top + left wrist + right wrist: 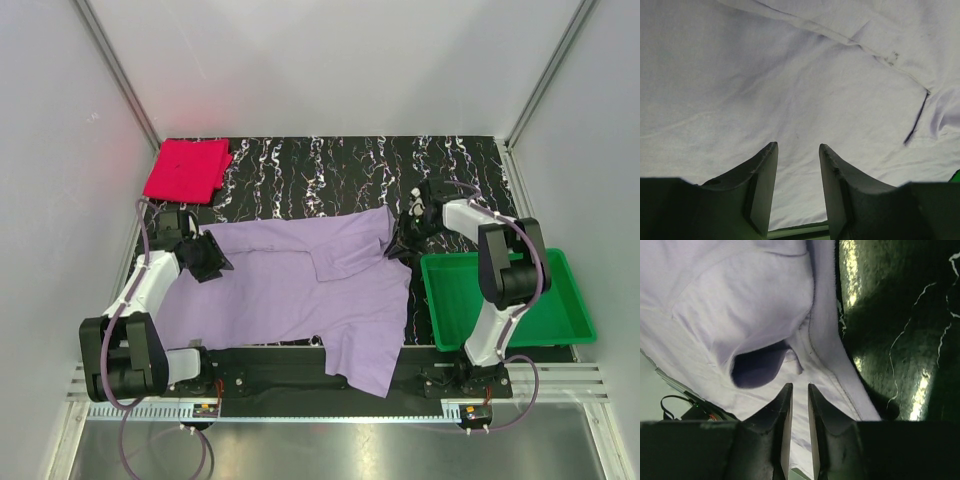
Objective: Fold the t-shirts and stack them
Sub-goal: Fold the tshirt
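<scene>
The lavender t-shirt point(300, 290) lies spread across the middle of the table, with its lower part hanging over the near edge. The folded pink-red t-shirt point(186, 170) lies at the back left corner. My left gripper point(212, 262) is above the lavender shirt's left part. In the left wrist view it point(798, 145) is open, with flat cloth point(790, 75) showing through the gap. My right gripper point(402, 240) is at the shirt's right sleeve corner. In the right wrist view it point(797, 386) stands over the cloth beside the sleeve opening point(757, 367), jaws only a narrow gap apart, nothing pinched.
A green plastic tray point(560, 300) stands at the right, just beside the right arm. The table top point(330, 165) is black with white marbling. White walls close in the back and both sides.
</scene>
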`<state>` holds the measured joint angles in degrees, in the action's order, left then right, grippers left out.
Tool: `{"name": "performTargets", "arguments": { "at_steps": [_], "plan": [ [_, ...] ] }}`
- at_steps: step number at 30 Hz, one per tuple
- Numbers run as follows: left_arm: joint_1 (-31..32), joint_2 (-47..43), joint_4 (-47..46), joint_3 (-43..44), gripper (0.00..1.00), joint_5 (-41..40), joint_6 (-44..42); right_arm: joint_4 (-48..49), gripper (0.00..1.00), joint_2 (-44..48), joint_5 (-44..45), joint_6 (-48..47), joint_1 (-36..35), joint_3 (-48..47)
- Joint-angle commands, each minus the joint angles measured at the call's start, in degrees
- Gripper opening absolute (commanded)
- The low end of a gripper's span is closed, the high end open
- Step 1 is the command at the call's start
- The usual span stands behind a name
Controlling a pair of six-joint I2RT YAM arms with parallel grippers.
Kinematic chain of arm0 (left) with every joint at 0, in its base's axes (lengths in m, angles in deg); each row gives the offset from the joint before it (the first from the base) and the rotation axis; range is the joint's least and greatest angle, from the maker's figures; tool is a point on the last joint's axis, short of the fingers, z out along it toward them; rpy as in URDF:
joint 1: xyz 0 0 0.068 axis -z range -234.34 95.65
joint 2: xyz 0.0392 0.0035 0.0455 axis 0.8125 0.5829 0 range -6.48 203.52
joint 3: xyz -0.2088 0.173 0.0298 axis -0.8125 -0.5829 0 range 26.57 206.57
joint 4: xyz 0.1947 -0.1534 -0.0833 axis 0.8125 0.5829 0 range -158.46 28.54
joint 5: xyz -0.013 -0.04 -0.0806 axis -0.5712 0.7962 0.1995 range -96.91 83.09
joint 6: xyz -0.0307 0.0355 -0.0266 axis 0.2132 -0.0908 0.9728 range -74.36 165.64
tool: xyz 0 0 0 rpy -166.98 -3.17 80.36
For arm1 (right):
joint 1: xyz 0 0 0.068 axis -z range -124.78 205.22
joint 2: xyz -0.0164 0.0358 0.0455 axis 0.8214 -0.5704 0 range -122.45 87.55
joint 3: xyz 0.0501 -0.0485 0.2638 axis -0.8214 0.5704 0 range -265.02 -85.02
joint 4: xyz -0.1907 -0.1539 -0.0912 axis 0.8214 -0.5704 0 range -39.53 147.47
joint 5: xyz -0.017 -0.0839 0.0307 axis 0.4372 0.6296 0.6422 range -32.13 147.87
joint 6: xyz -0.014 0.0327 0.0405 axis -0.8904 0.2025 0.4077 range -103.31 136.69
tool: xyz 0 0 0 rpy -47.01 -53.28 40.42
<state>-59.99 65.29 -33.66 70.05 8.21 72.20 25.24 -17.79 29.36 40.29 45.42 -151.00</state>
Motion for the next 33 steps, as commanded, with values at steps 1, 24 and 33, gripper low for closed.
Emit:
{"name": "performTargets", "arguments": {
  "at_steps": [1,24,33],
  "plan": [
    [0.2,0.1,-0.8,2.3,0.44,1.3,-0.5,2.0,0.26,-2.5,-1.0,0.4,-1.0,-2.7],
    [0.2,1.6,-2.0,1.8,0.44,1.6,-0.9,0.9,0.26,-6.8,0.8,-0.9,-2.9,-5.2],
    [0.2,1.4,-2.1,1.5,0.44,1.6,-0.9,-3.4,0.29,-7.0,10.1,-4.1,-7.0,-7.1]
  ]
}}
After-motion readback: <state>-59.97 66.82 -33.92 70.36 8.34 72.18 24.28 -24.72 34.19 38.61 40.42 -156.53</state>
